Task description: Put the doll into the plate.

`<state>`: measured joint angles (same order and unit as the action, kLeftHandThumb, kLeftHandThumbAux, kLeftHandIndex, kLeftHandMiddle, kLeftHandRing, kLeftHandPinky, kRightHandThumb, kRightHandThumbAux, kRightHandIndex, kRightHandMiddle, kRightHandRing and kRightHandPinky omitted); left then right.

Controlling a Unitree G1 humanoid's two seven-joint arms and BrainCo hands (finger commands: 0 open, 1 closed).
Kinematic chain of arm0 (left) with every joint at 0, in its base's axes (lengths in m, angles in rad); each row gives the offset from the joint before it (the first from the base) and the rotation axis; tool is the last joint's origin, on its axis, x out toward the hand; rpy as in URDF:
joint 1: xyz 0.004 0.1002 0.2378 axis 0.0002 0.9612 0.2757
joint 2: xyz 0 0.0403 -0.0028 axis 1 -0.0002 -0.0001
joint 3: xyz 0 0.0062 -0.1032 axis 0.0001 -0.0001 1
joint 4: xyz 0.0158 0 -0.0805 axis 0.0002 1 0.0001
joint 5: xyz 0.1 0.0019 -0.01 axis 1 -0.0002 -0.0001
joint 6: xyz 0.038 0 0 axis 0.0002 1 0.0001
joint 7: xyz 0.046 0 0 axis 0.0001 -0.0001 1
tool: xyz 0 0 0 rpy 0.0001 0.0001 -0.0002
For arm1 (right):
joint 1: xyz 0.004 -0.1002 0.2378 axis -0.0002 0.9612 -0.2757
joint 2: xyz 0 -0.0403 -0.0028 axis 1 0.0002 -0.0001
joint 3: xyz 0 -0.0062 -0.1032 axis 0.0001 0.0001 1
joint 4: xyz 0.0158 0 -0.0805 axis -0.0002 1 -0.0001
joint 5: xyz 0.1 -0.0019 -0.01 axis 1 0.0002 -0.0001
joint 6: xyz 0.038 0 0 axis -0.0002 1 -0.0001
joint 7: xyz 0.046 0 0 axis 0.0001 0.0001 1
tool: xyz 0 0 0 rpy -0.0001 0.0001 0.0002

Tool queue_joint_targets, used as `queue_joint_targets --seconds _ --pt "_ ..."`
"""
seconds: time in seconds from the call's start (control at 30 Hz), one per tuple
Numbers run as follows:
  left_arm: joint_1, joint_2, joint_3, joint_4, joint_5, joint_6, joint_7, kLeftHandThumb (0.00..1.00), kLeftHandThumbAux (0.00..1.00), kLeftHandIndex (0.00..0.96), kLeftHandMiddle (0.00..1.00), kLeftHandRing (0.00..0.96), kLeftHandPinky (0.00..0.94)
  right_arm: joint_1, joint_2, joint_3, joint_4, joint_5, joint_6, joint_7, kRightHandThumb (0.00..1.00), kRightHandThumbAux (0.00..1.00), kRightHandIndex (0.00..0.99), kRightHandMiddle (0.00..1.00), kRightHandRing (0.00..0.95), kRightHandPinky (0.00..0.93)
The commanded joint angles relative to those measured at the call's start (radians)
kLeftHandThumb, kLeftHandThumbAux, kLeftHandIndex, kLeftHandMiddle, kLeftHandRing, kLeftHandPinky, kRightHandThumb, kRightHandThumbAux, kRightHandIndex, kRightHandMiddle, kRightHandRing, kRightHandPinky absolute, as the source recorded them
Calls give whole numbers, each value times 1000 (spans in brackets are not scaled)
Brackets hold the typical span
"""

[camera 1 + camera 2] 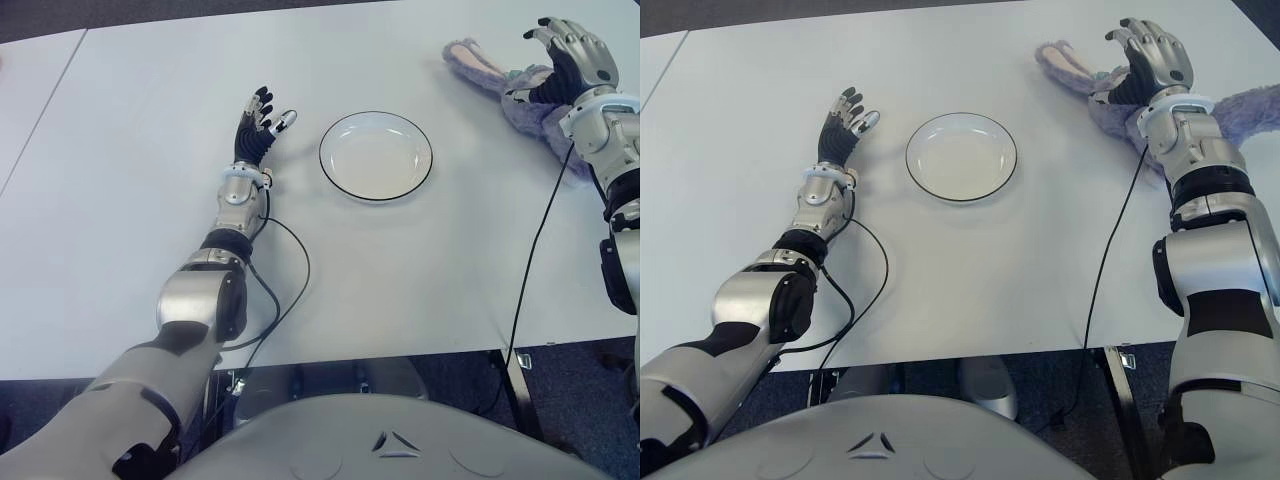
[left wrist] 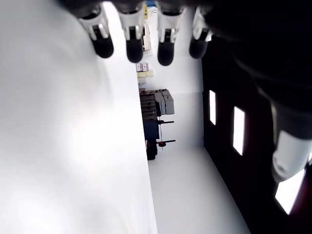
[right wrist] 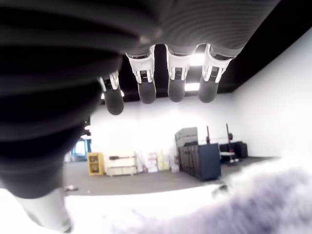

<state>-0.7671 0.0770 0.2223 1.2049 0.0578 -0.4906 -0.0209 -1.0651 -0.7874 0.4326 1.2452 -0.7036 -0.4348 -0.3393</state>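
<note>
**Right hand raised over doll, plate bare, left hand idle**

I saw the white table filling most of both eye views. My right arm ran up the right edge of the table, forearm stretched forward and wrist bent so the palm faced down. My left arm lay extended forward across the left half of the table, a black cable looping from its wrist back toward the near edge.

The doll, a pale purple plush, lay at the far right of the table, one long ear pointing toward the middle; part of its body was hidden under my forearm. It was well apart from the plate, a white dish with a dark rim that sat near the table's centre.

My right hand hovered over the doll, fingers spread and slightly curved, closed around nothing. In the right wrist view the four fingertips hung free with purple fur below them; I could not tell whether the palm touched the plush.

My left hand showed just left of the plate, fingers extended and relaxed, thumb out toward the plate, holding nothing. I could not tell whether it touched the table.
</note>
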Motion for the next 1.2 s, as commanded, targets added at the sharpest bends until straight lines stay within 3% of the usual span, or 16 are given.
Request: queue_joint_targets --seconds 0.03,0.63,1.2 --pt "242 -45 -2 162 10 183 21 0 573 56 99 84 57 71 -23 5 -6 1 -39 28 251 742 149 13 26 106" --pt "244 -39 -7 162 16 185 27 0 586 52 97 90 70 122 -58 0 -16 3 -58 25 370 757 179 13 16 90" --pt "247 -39 -2 161 10 177 26 0 578 65 104 96 83 160 -106 -3 -20 -1 -45 23 367 764 183 17 11 58"
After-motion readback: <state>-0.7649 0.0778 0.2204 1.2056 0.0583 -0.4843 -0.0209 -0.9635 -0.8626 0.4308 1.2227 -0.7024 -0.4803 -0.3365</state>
